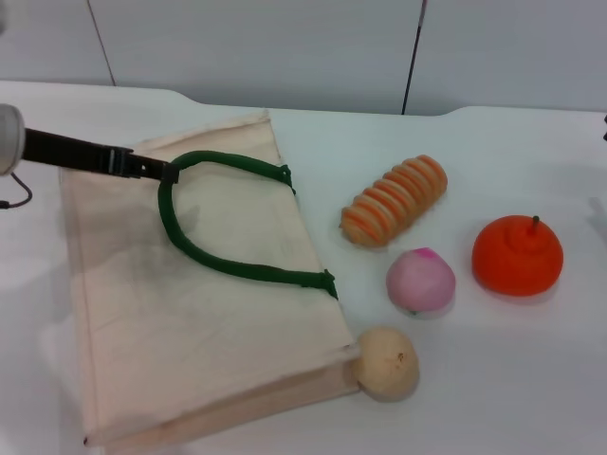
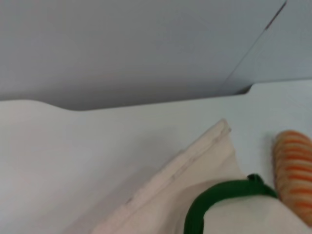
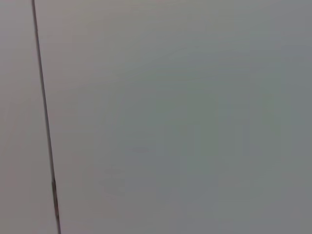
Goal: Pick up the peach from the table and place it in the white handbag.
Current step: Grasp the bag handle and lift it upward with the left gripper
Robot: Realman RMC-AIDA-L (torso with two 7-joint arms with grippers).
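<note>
Cream cloth of the white handbag (image 1: pixel 190 313) lay flat, its green handle (image 1: pixel 204 254) pinched at the top by the left gripper (image 1: pixel 163 172). Well beyond it, the peach (image 1: pixel 420 280) sat untouched on the table (image 1: pixel 493 379); pickup and placing remained undone. No right gripper was seen.

One white handbag (image 1: pixel 199 313), one peach (image 1: pixel 420 281), one orange fruit (image 1: pixel 517 255), one tan fruit (image 1: pixel 387 363), one striped bread roll (image 1: pixel 395 200).

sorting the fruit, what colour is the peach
Pale pink with a deeper pink top, clearest in the head view: the peach.
</note>
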